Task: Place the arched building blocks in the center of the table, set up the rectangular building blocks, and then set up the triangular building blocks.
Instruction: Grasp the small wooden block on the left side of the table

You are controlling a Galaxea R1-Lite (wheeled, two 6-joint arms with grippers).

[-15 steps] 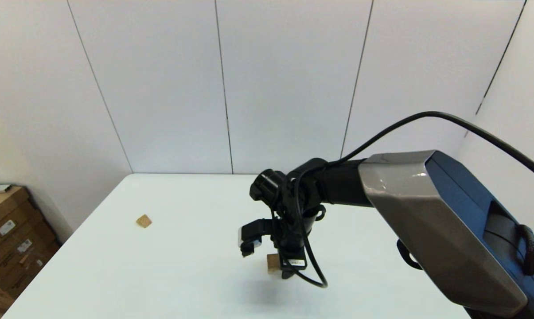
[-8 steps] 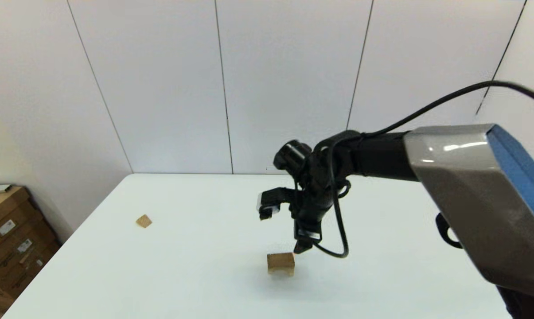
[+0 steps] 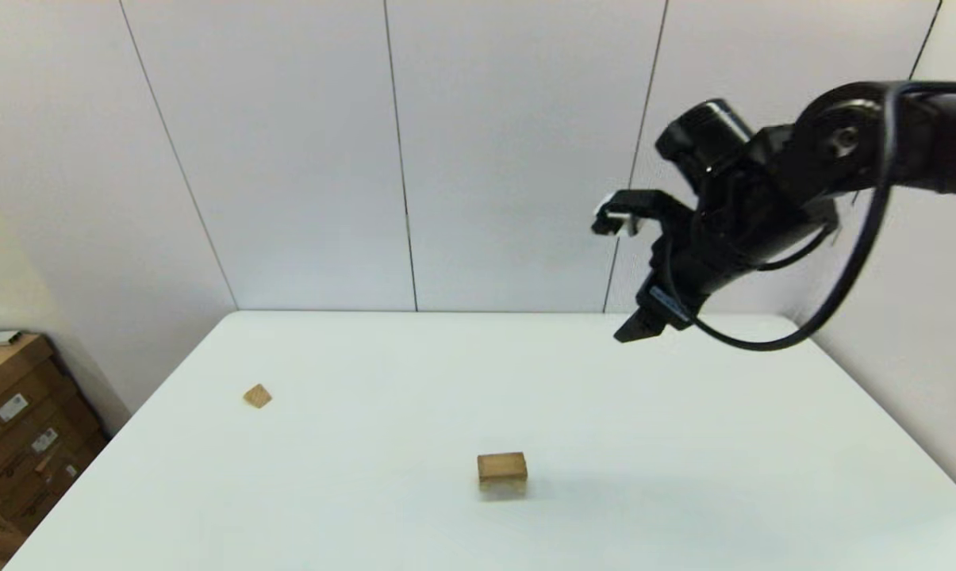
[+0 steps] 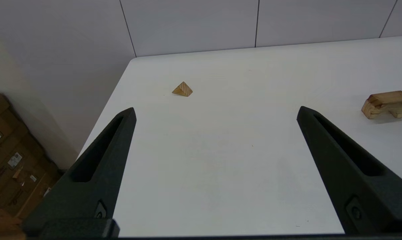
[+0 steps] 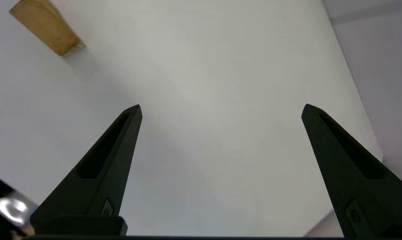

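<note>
The pale arched block (image 3: 501,468) stands alone on the white table (image 3: 684,444), near its middle, notch down (image 4: 386,104). The small triangular wedge (image 3: 257,396) lies far left (image 4: 182,89). My right gripper (image 3: 632,331) hangs high over the table's far right, open and empty (image 5: 222,106). Its wrist view shows part of a brown wooden block (image 5: 45,26) on the table; I cannot tell whether this is the rectangular block or the arched one. The head view shows no rectangular block. My left gripper (image 4: 216,107) is open and empty, well above the table's left part, aimed between wedge and arched block.
Cardboard boxes (image 3: 17,428) are stacked on the floor beyond the table's left edge. White wall panels close the back and right sides. The right wrist view shows a rounded table corner (image 5: 376,156) close to the wall.
My right gripper let go of the arched block, which stays standing mid-table. It then rose and swung up toward the far right.
</note>
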